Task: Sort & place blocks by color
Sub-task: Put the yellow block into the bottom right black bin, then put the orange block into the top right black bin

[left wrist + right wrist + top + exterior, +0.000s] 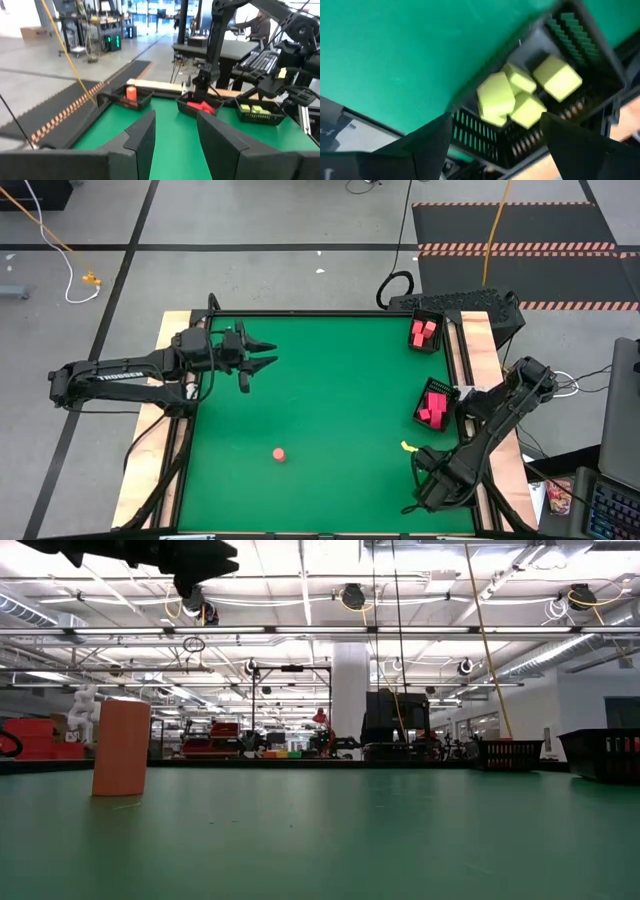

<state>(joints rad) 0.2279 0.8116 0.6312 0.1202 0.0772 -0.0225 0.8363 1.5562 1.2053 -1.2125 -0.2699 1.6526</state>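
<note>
Several yellow-green blocks lie heaped in a black tray at the table's near right. My right gripper hangs open above them, pointing down, one finger on either side of the heap and nothing between the fingers. An orange round piece stands on end on the green mat, and a small yellow-green piece lies on the mat near the right gripper. My left gripper hovers open and level over the far left of the mat, holding nothing.
Two more black trays with pink-red blocks stand along the right edge. The wooden table rim borders the mat. The wide middle of the green mat lies bare. A person sits at a desk beyond the table.
</note>
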